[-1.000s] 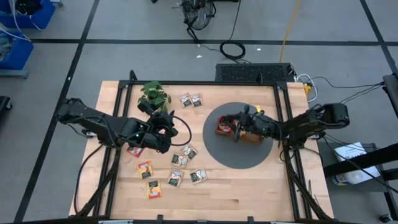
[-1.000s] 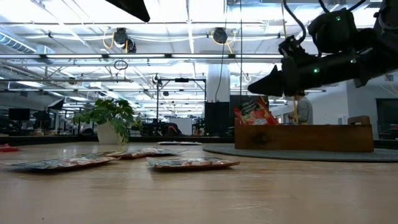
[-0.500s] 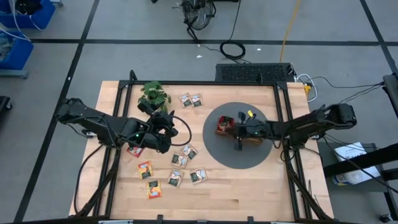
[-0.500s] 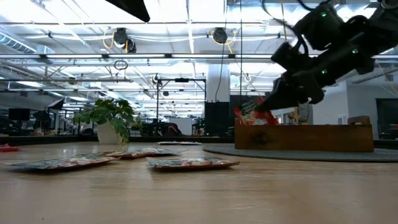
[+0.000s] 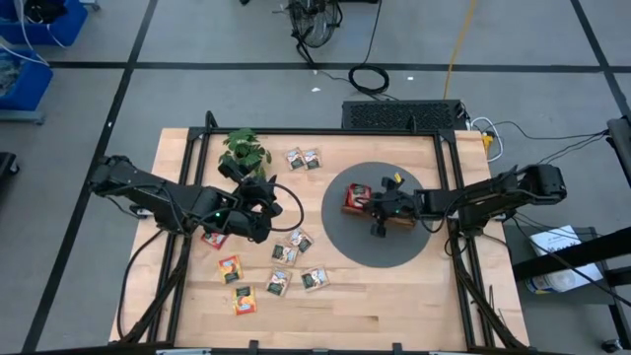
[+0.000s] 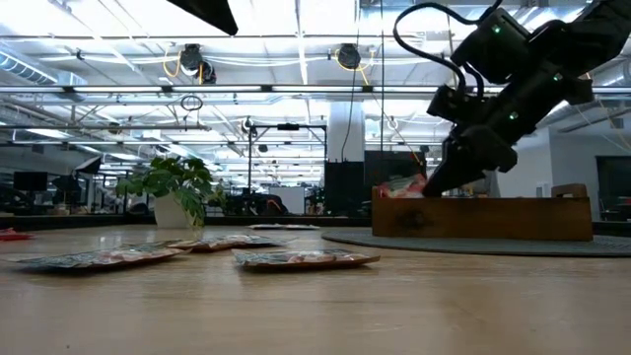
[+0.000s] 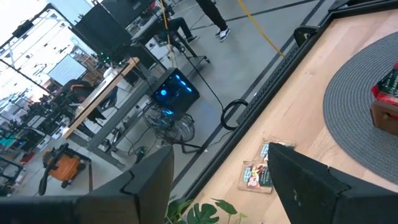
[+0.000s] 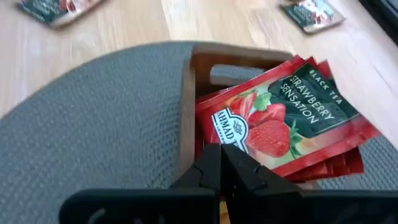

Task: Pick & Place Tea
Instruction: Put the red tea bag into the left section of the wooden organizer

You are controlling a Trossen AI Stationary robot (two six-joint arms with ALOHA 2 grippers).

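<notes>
Right gripper (image 5: pixel 376 205) is over the wooden tray (image 5: pixel 402 219) on the round grey mat (image 5: pixel 345 237), fingers closed and empty, tips just beside the red strawberry tea packets (image 8: pixel 283 118) stacked in the tray's end compartment, the one at 9 o'clock in the high view. Left gripper (image 5: pixel 264 197) hovers over the far left part of the table, at 5 o'clock from the plant (image 5: pixel 244 150), fingers apart, holding nothing. Loose tea packets (image 5: pixel 286 258) lie flat on the table (image 5: pixel 394 306) at 5–6 o'clock from the left gripper; two more (image 5: pixel 304 158) sit at 3 o'clock from the plant.
</notes>
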